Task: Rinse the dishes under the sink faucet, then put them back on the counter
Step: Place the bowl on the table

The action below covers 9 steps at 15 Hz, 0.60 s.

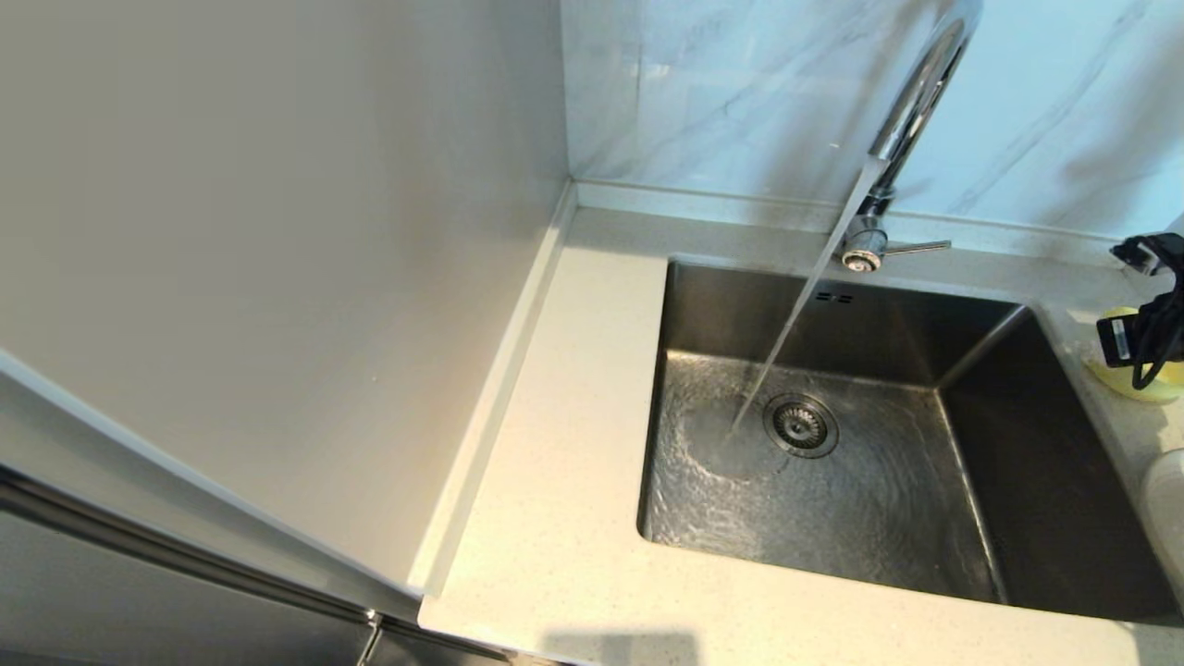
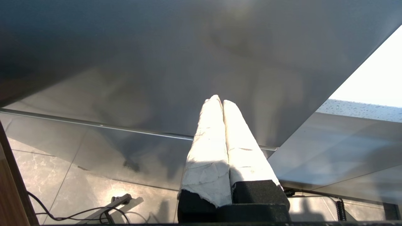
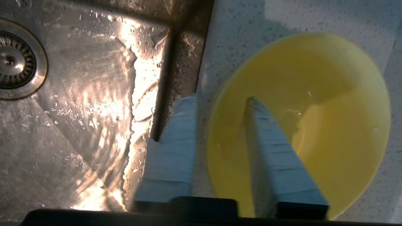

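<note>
The pale yellow bowl (image 3: 329, 94) sits upright on the speckled counter (image 3: 238, 37), just right of the sink (image 1: 832, 499). My right gripper (image 3: 220, 99) is open and straddles the bowl's rim, one finger inside the bowl and the other outside it, next to the sink edge. In the head view the right wrist (image 1: 1147, 324) covers most of the bowl (image 1: 1142, 387). Part of the white plate (image 1: 1167, 518) shows at the right edge. The chrome faucet (image 1: 911, 111) pours a stream of water (image 1: 786, 342) into the basin beside the drain (image 1: 800, 425). My left gripper (image 2: 220, 99) is shut and empty, parked low.
The faucet's lever (image 1: 920, 247) points right at its base. A tall grey panel (image 1: 277, 231) stands along the counter's left side. Bare counter (image 1: 555, 481) lies left of the sink. The left wrist view shows a steel panel (image 2: 157, 62) and the floor (image 2: 78, 188) with cables.
</note>
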{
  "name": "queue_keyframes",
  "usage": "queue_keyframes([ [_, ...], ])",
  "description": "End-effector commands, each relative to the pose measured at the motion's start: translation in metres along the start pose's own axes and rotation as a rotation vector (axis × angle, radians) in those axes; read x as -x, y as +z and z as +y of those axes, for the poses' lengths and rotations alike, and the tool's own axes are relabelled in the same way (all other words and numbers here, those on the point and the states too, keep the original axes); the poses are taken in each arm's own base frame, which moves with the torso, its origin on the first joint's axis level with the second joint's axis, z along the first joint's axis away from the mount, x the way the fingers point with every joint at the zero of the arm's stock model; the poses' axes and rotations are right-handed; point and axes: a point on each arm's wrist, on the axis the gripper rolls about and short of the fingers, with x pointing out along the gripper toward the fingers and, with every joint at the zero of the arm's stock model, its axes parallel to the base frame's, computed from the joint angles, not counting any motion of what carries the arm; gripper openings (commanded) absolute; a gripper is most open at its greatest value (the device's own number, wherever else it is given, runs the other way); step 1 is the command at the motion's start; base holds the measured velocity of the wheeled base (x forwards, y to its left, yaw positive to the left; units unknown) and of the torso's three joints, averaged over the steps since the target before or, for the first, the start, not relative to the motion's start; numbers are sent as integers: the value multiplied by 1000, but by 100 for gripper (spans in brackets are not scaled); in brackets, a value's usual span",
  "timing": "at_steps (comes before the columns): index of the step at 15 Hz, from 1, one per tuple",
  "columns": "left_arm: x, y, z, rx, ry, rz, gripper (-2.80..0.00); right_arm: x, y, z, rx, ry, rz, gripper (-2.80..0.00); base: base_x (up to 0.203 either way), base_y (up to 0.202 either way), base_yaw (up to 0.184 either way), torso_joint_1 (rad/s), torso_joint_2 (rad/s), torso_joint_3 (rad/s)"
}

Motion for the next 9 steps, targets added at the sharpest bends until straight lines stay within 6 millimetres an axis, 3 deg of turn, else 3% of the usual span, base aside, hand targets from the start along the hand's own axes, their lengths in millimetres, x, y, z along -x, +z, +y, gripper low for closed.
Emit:
queue_keyframes([
  [1, 0, 0, 0, 0, 0, 0, -280, 11, 7, -1, 1, -12, -33, 0, 0, 0, 0, 0, 0, 0],
  [5, 0, 0, 0, 0, 0, 0, -280, 56, 21, -5, -21, -56, -118, 0, 0, 0, 0, 0, 0, 0],
  [7, 0, 0, 0, 0, 0, 0, -280, 93, 23, -2, -26, -77, -153, 0, 0, 0, 0, 0, 0, 0],
  [9, 0, 0, 0, 0, 0, 0, -280, 143, 19, 10, -26, -81, -155, 0, 0, 0, 0, 0, 0, 0],
])
